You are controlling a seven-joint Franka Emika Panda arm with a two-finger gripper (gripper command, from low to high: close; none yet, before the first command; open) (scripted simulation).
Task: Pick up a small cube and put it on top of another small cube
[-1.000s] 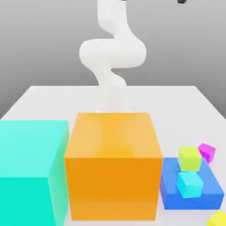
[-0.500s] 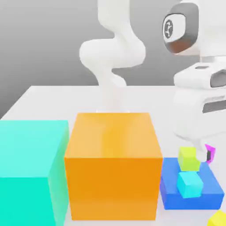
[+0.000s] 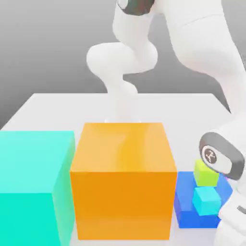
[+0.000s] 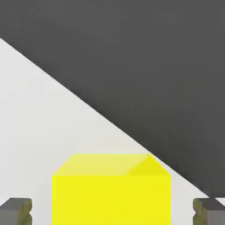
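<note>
The small bright yellow cube [image 4: 110, 189] rests on the white table close to its edge, seen in the hand view. My gripper [image 4: 112, 211] straddles it, with one grey fingertip [image 4: 16, 211] on each side of the cube. The jaws are open, and a strip of table shows between each finger and the cube's faces. In the exterior view my arm's wrist [image 3: 221, 159] reaches down at the front right corner. There it stands beside a lime cube [image 3: 205, 173] and a cyan small cube [image 3: 207, 200] that sit on a flat blue block [image 3: 186, 207].
A big orange block [image 3: 123, 178] stands at the front middle and a big teal block [image 3: 33, 187] at the exterior view's left. The table's edge [image 4: 132, 132] runs just beyond the yellow cube. The arm's base stands behind the orange block.
The arm has swung down from above into the front right corner of the exterior view. It now covers the spots where the yellow and magenta cubes showed.
</note>
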